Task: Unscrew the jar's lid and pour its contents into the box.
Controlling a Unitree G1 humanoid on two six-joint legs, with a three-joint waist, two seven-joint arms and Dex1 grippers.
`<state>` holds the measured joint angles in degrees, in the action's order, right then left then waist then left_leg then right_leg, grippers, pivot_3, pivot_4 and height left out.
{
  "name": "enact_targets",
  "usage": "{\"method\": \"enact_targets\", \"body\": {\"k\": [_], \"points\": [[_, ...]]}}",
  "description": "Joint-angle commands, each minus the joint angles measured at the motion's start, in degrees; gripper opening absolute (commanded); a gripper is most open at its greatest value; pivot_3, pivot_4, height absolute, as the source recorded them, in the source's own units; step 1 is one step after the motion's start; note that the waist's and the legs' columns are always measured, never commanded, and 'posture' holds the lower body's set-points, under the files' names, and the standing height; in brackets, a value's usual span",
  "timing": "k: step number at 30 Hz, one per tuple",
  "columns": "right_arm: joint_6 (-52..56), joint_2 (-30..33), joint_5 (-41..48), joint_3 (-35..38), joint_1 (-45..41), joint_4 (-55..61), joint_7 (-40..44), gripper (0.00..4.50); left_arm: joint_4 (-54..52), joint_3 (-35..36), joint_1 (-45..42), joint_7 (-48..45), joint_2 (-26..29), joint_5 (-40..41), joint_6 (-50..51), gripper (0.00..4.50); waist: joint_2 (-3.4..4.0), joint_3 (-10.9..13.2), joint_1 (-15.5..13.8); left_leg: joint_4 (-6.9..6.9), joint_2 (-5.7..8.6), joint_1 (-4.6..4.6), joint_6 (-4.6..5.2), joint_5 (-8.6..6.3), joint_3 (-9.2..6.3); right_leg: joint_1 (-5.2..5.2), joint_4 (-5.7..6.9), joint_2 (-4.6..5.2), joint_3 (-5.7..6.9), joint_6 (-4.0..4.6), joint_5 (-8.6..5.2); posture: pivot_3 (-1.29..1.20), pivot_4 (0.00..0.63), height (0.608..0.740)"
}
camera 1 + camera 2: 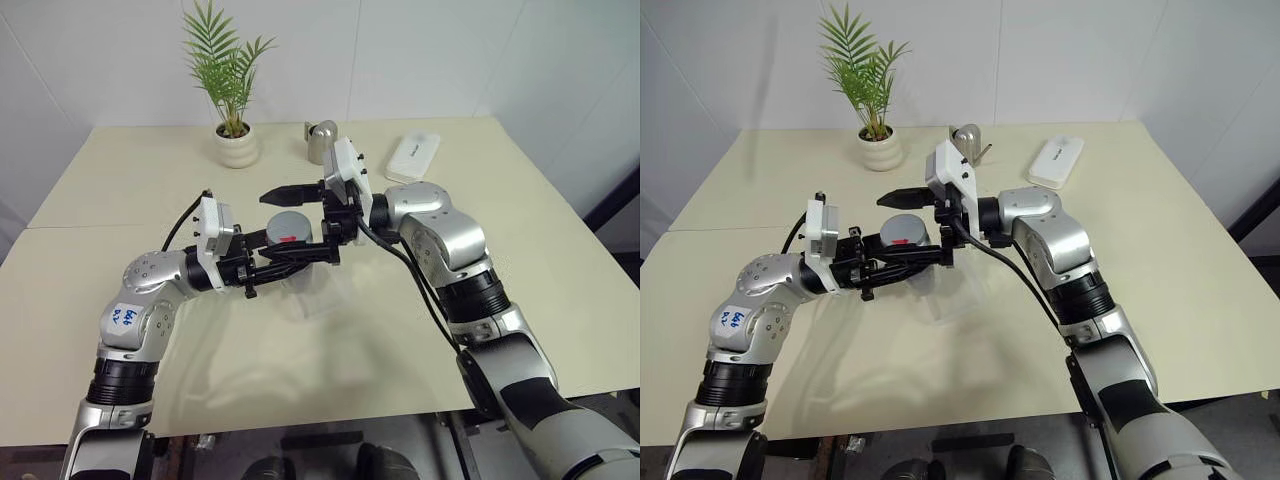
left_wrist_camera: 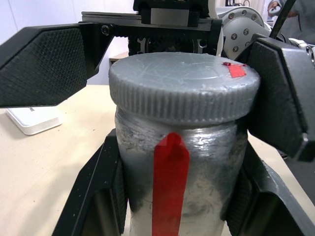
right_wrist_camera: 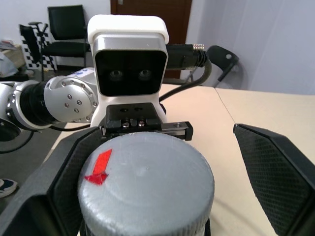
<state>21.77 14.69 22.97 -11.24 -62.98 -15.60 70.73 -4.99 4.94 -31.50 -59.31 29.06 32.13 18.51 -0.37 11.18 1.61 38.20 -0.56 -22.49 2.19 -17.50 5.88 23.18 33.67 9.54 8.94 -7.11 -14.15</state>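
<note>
- Right gripper (image 1: 312, 220): jaws spread wide either side of the lid (image 1: 290, 224), at frame centre, not clamped.
- Left gripper (image 1: 300, 254): clamped on the jar (image 2: 179, 162), held above the table (image 1: 520, 200).
- Progress: lid seated; unscrewing and pouring remained.
- Box (image 1: 312, 290): seemingly directly beneath the jar.
- Surroundings: plant pot (image 1: 237, 146), watering can (image 1: 321, 138), white case (image 1: 413, 156), upper frame, no obstruction.

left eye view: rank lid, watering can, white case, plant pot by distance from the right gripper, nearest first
1. lid: between the open fingers of the right gripper.
2. watering can: just behind, mid-table.
3. plant pot and white case: farther, back left and back right; too close to call.
</note>
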Motion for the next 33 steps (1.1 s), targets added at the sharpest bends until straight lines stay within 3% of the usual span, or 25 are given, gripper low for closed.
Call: {"method": "enact_targets", "body": {"k": [1, 9, 18, 24, 33], "points": [[-2.5, 2.7, 0.6, 4.2, -2.1, -2.3, 1.0, 4.48, -3.9, 0.0, 1.3, -1.8, 0.2, 1.9, -1.0, 2.00, 0.00, 0.0, 0.0, 0.00, 0.00, 0.00, 0.00, 0.00, 0.00, 0.00, 0.00, 0.00, 0.00, 0.00, 0.00, 0.00, 0.150, 0.740], [-5.2, 8.4, 0.6, 6.8, -2.8, -9.1, 3.6, 4.48, -4.8, 0.3, 2.1, -1.6, 0.0, 2.4, -1.0, 2.00, 0.00, 0.0, 0.0, 0.00, 0.00, 0.00, 0.00, 0.00, 0.01, 0.01, 0.00, 0.00, 0.00, 0.00, 0.00, 0.00, 0.150, 0.740], [0.0, 16.3, 3.8, 9.9, 1.0, -6.8, 8.3, 4.48, -5.7, 0.5, 4.6, -0.7, 2.2, 0.4, -1.0, 2.00, 0.00, 0.0, 0.0, -0.01, -0.05, -0.02, -0.02, -0.03, 0.05, 0.02, -0.06, -0.04, 0.02, 0.03, -0.01, 0.00, 0.150, 0.740], [4.0, 13.9, 6.3, 9.3, 1.5, 0.2, 8.1, 4.48, -5.3, 0.7, 3.8, 0.2, 2.0, 0.5, -0.9, 2.00, 0.03, 0.0, 0.1, 0.01, -0.14, 0.06, -0.06, -0.01, 0.21, 0.08, 0.06, -0.06, -0.06, 0.09, 0.03, 0.00, 0.150, 0.740], [10.5, 4.7, 7.8, 3.9, 3.6, 14.4, -0.6, 4.48, -3.5, -0.1, 1.9, 0.8, 1.4, -0.2, -0.9, 2.00, 0.02, 0.0, -0.2, 0.04, -0.12, 0.00, -0.07, -0.01, 0.22, 0.17, 0.10, -0.06, -0.08, 0.12, 0.05, 0.00, 0.150, 0.740]]}}
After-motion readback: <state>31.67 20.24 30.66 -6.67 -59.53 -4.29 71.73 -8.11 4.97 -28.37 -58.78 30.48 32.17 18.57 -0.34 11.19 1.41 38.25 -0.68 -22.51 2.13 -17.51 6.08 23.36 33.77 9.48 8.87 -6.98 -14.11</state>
